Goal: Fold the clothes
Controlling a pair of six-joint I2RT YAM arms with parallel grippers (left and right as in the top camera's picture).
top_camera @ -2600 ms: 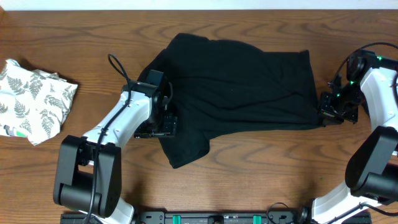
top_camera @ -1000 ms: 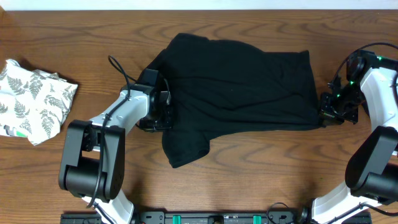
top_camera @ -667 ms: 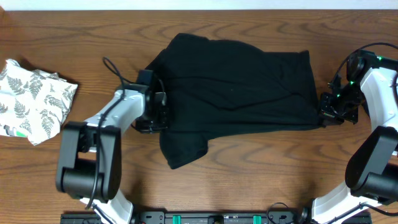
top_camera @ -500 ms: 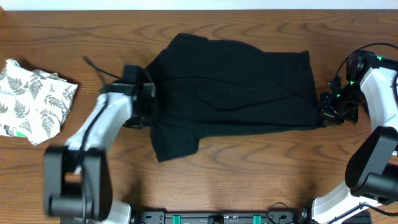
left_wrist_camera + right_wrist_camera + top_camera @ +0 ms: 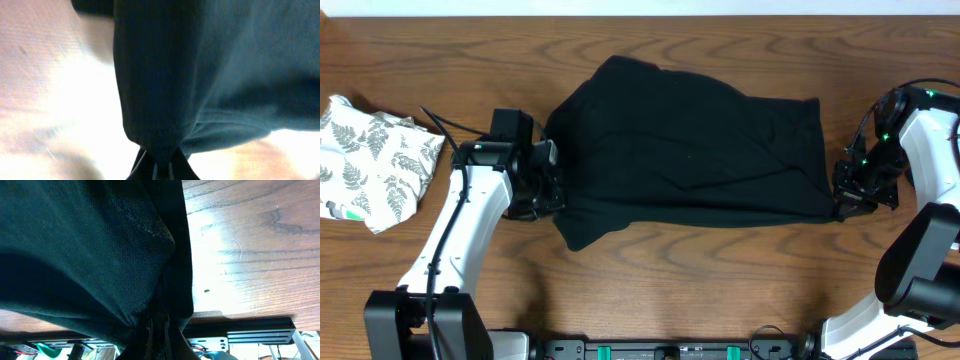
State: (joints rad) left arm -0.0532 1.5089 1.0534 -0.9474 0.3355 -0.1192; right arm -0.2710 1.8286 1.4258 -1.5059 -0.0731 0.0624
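Overhead, the left arm (image 5: pixel 470 215) reaches in from the near edge to the left end of the black garment (image 5: pixel 690 150), and the right arm (image 5: pixel 920 140) curls to its right end. The left fingers (image 5: pixel 137 170) pinch a gathered fold; the right fingers (image 5: pixel 175 342) clamp bunched cloth. The garment lies mid-worktop (image 5: pixel 720 290), long axis left to right, with a flap pointing near-left.

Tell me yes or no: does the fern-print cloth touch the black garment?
No, the fern-print cloth lies by itself at the far left, clearly apart from the black garment.
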